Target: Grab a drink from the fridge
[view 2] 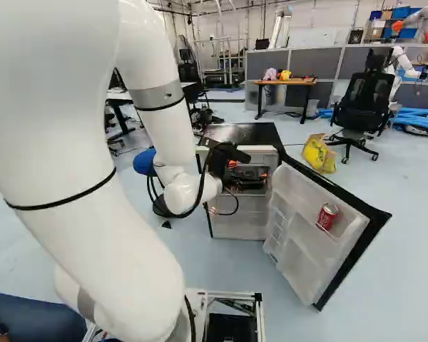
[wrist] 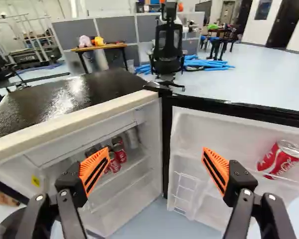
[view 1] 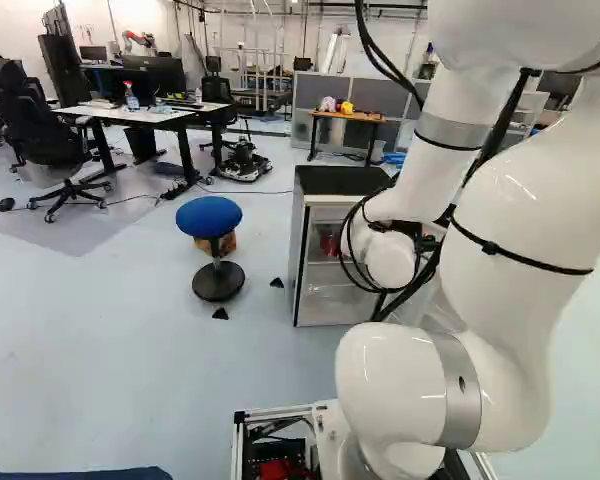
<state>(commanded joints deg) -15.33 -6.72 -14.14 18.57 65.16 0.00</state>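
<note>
I'm holding my gripper (view 2: 242,169) wide open, facing fridge (view 2: 262,132). Fridge door (view 2: 289,203) standing open, red can (wrist: 280,158) leaning in its rack. More red cans (wrist: 119,150) sitting inside, showing beside one orange pad (wrist: 93,171).

clear: open front of small white fridge with glossy black top (wrist: 65,99) | above: its thick cream rim (wrist: 109,112) | beside: swung-out white door with black edging (wrist: 219,127) | below: pale inner shelf (wrist: 134,168) bearing red cans (wrist: 120,155)
</note>
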